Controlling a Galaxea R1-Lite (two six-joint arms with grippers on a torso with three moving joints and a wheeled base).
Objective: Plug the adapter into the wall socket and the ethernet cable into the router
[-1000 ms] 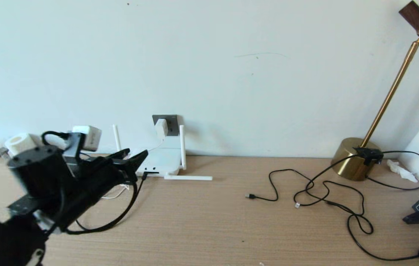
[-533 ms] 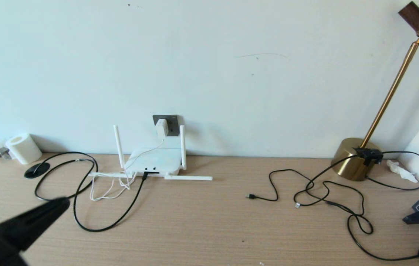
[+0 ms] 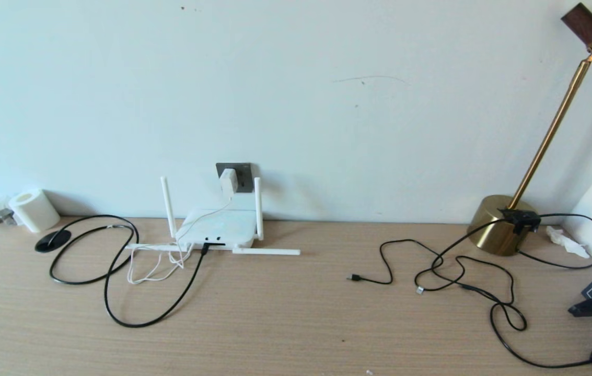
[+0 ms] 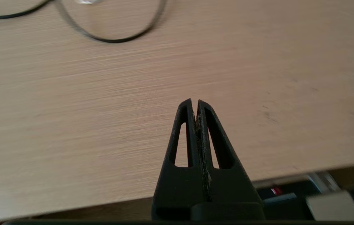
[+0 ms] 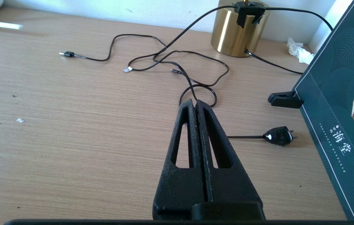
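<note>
A: Left gripper (image 4: 195, 101) closed, empty, near the table (image 3: 296, 313) edge; right gripper (image 5: 194, 101) likewise.
B: Confirm the adapter (image 3: 228, 181) in the wall socket (image 3: 244, 175), the ethernet cable (image 3: 170, 308) in the router (image 3: 220, 227). Loose slack could snag.

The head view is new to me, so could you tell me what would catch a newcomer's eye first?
The white router stands against the wall left of centre, its adapter in the wall socket above and the black ethernet cable looping from its front edge. Far right, a brass lamp stands over tangled thin black cords.
</note>
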